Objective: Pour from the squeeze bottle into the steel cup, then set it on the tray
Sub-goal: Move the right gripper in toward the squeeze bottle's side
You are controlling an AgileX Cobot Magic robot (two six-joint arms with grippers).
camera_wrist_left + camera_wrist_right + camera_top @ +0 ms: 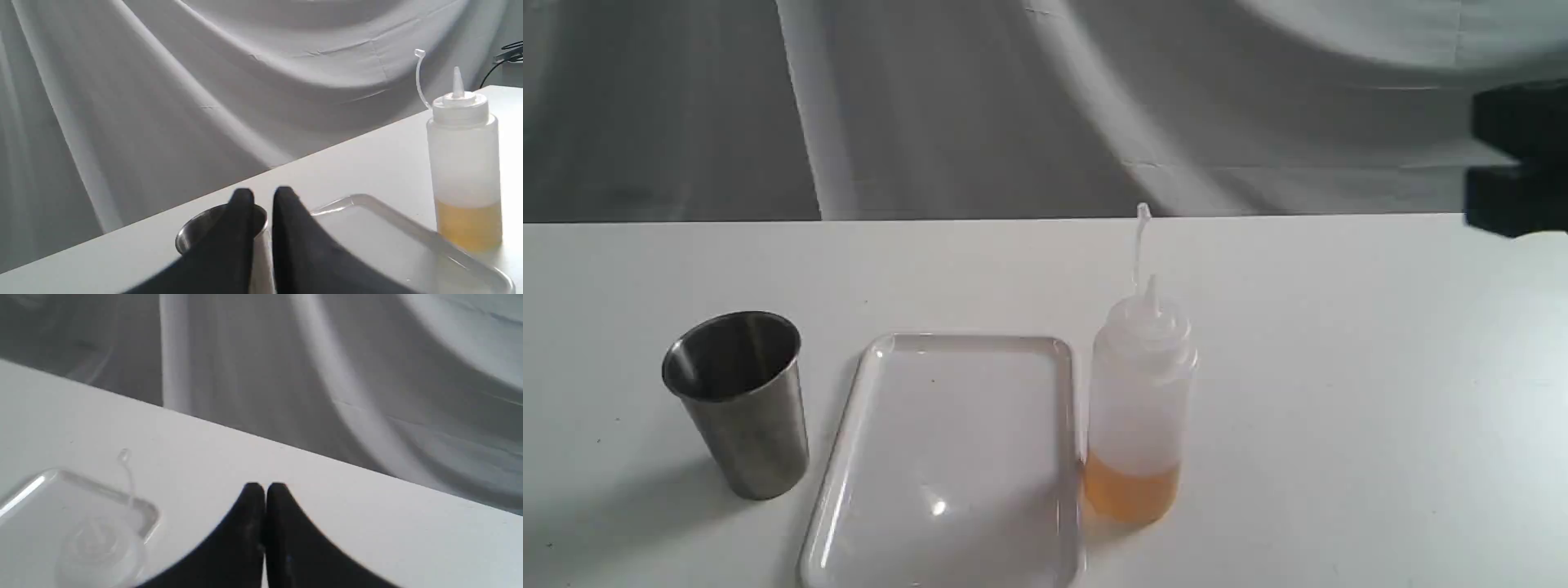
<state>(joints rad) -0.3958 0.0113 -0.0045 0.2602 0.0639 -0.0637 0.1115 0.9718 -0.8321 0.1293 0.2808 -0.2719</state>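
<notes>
The squeeze bottle [1139,392] stands upright on the white table with amber liquid at its bottom, its cap strap sticking up. It stands just right of the clear tray [956,457]. The steel cup [735,400] stands left of the tray. My left gripper [263,196] is held level, well back from the steel cup [192,234], its fingers almost together and holding nothing. The squeeze bottle [463,163] and the tray [388,245] lie beyond. My right gripper [265,488] is shut and empty, above the table and off to the side of the blurred squeeze bottle [98,543] and the tray [102,490].
A grey draped cloth hangs behind the table's far edge. A dark part of the right arm [1519,159] shows at the right edge of the exterior view, high above the table. A black cable [508,53] hangs past the table's end.
</notes>
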